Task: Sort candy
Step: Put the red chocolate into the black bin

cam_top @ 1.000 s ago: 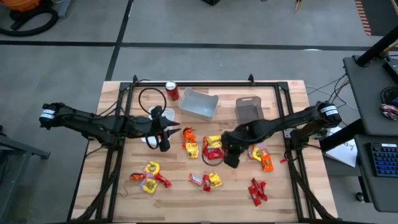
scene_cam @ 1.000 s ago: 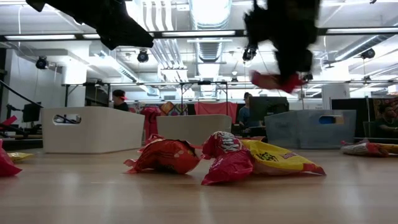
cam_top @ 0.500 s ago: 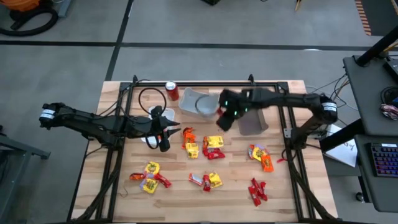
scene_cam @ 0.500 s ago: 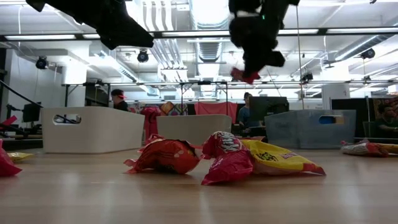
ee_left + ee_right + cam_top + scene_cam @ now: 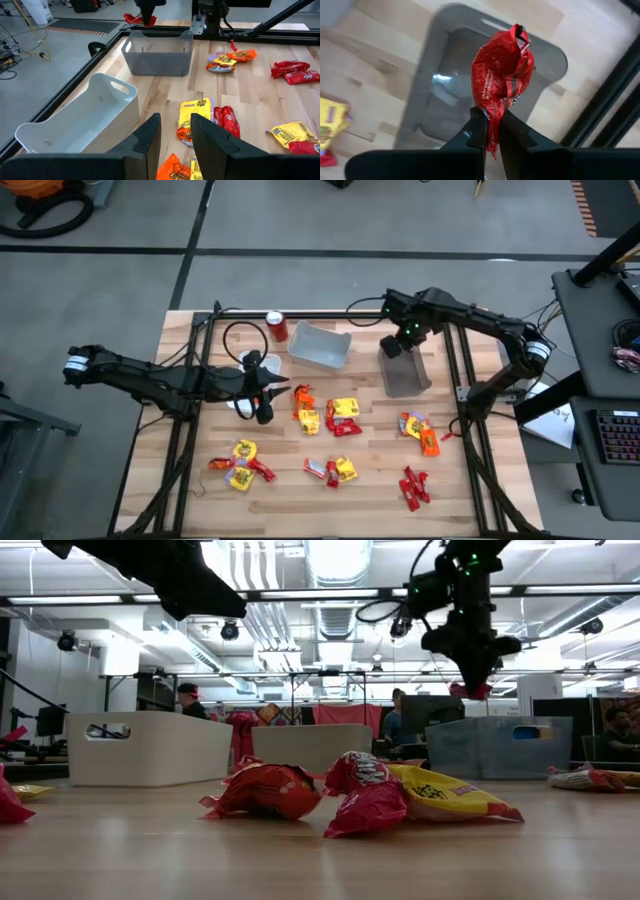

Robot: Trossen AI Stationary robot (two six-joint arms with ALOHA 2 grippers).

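Observation:
Several red, yellow and orange wrapped candies lie on the wooden table (image 5: 200, 510), among them a pair (image 5: 342, 415) at mid-table and others (image 5: 242, 462) nearer the near edge. My right gripper (image 5: 393, 350) hangs over the grey bin (image 5: 408, 372), shut on a red candy (image 5: 502, 70), which also shows as the red candy (image 5: 472, 690) in the low view. My left gripper (image 5: 175, 137) is open and hovers left of mid-table, beside the white bin (image 5: 85, 120), touching nothing. My right gripper pinches the red candy by one crumpled end (image 5: 492, 112) of its wrapper, between the two fingers (image 5: 477, 127). The fingers come from above, pointing down. The candy hangs below them, lifted clear, above the grey bin's opening (image 5: 455, 100).
A red soda can (image 5: 277, 327) stands near the far edge, left of the white bin (image 5: 320, 346). A black cable loop (image 5: 243, 338) lies by the left arm. Black frame rails run along the table's edges. People stand in the room behind the table.
My right gripper has risen from mid-table with the red candy and swung toward the far edge, passing by the white bin, then moved right until it hangs over the grey bin. The candy has been lifted clear of the table. The left arm has kept still.

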